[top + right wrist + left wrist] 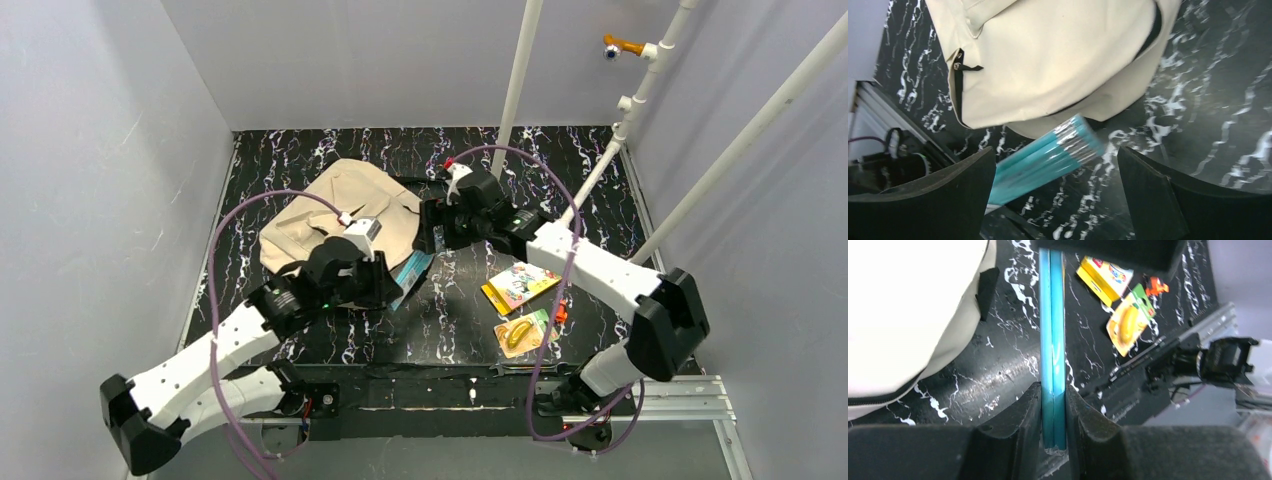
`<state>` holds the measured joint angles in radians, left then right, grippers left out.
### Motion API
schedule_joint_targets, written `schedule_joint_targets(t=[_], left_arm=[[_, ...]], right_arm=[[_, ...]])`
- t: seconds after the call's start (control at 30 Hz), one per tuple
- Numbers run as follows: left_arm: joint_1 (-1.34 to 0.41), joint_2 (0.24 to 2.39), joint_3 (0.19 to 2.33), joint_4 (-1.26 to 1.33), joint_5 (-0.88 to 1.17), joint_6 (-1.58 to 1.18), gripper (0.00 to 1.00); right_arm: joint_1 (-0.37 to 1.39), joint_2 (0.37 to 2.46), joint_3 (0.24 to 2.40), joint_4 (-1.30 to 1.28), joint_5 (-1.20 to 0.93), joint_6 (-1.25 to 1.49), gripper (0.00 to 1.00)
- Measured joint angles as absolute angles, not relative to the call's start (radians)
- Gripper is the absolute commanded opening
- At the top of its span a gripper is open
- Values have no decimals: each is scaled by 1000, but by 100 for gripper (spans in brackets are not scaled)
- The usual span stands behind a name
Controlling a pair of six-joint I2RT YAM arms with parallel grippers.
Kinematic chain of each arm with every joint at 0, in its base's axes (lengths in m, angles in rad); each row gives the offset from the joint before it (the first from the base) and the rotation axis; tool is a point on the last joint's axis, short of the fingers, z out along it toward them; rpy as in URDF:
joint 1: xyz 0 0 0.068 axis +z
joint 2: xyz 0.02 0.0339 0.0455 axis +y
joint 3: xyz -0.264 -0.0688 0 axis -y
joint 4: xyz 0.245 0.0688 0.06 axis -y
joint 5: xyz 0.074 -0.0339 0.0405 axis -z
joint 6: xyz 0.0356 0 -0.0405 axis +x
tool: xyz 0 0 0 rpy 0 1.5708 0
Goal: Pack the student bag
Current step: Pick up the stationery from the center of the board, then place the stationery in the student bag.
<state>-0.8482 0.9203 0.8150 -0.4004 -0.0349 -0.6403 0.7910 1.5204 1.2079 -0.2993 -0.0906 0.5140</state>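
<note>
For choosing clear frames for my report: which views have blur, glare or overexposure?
Right wrist view: the far end of the teal pencil pack is smeared and shiny; table veins at right look soft. Left wrist view: pencil pack sharp, but the student bag is washed out nearly white, and the table shows glare. Top view: evenly lit, sharp, soft shadows under the arms.

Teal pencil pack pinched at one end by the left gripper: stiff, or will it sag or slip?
Likely stiff: the teal pencil pack runs straight out from the left gripper without visible sag. It looks like two layers of pencils in one wrapper, so one might slide against the other.
</note>
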Motion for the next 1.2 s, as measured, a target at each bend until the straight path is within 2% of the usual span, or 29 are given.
schedule_joint_targets(t=[0.17,0.3,0.33,0.5,0.63,0.8,1.03,1.1,1.2], left_arm=[[-735,805,815,-475,157,-587,0],[-623,776,815,-518,294,-568,0],[-603,775,815,-526,318,-570,0],[-513,757,749,-441,484,-645,0],[-441,767,677,-344,607,-727,0],[-402,760,640,-250,725,-789,0],[-401,738,625,-116,834,-845,0],[-401,743,620,-72,857,-862,0],[-401,748,619,-30,881,-875,0]], right_arm=[[771,1369,1190,-340,-100,356,98],[709,1255,1151,-289,-310,327,98],[659,1234,1107,-217,-418,345,98],[421,1233,807,194,-716,589,98],[411,1328,778,276,-828,678,98],[415,1335,775,366,-907,726,98],[428,1370,638,820,-998,1035,98],[434,1386,638,894,-1012,1108,95],[450,1387,638,990,-1026,1195,83]])
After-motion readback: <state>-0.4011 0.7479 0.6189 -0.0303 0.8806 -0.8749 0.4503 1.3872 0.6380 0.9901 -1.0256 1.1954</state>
